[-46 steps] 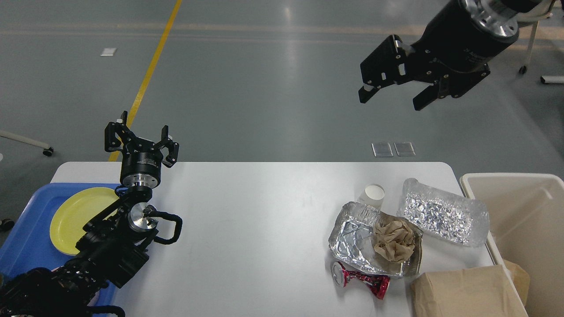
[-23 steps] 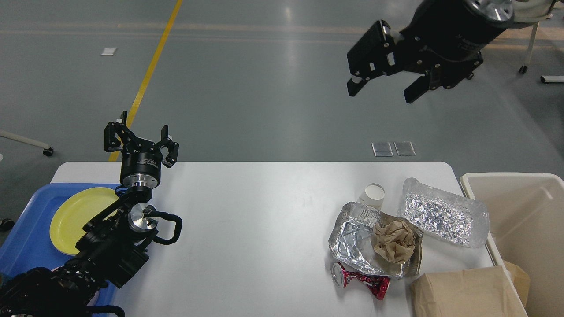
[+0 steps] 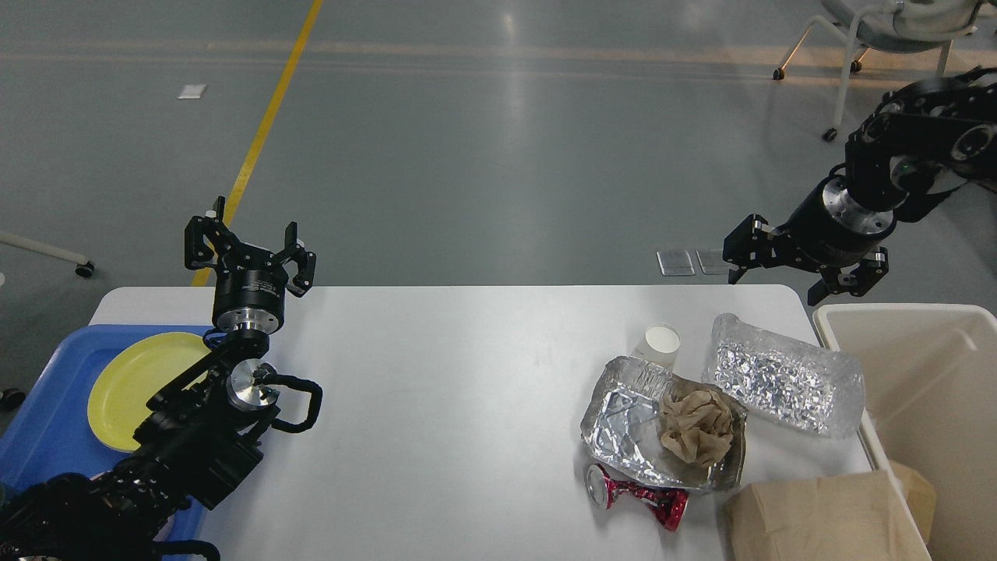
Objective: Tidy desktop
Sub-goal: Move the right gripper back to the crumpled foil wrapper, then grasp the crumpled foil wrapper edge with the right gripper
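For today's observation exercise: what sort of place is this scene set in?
Probably a large workshop or lab hall: a grey floor with a yellow line, a wheeled chair, and a white desktop holding litter.

Glossy grey floor [image 3: 483, 156], yellow line [image 3: 265, 125], seemingly a wheeled chair [image 3: 880, 31].

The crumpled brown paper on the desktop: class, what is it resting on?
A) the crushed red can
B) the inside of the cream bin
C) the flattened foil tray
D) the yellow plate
C: the crumpled brown paper sits on the flattened foil tray, at the desktop's right side, with the crushed red can just in front of that tray.
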Motion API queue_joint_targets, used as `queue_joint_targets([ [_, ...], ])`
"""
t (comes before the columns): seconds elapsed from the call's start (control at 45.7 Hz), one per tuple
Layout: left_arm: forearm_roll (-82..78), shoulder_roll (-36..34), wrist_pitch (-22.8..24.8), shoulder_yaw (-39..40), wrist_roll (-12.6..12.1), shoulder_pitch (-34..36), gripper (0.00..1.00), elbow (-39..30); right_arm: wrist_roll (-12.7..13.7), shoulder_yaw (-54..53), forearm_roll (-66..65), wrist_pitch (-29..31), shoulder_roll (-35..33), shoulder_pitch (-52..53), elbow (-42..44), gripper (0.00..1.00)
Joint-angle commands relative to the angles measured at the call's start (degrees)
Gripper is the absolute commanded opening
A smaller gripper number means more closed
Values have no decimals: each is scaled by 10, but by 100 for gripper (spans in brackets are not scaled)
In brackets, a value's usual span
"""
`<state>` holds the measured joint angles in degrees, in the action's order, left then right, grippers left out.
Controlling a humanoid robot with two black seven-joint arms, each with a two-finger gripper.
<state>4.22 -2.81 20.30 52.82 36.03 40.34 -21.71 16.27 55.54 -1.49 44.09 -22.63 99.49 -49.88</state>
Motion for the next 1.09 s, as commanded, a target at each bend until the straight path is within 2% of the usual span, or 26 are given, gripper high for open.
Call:
queue_joint_targets([
  [0.0,0,0,0,0,0,0,100,0,0,3,-6,-32,9,-86,50,100],
  [0.262,0,0,0,0,0,0,100,0,-1,3,-77,-103,14,-203,106,100],
  [0.415,0,0,0,0,0,0,100,0,-1,3,-127,-124,12,-247,133,100],
  [0.678,0,0,0,0,0,0,100,0,-1,-1,-131,-167,14,-324,184,100],
  [0.962,0,0,0,0,0,0,100,0,-1,-11,-128,-276,18,-383,199,100],
  [1.071,0,0,0,0,0,0,100,0,-1,-11,-127,-284,30,-390,200,98],
])
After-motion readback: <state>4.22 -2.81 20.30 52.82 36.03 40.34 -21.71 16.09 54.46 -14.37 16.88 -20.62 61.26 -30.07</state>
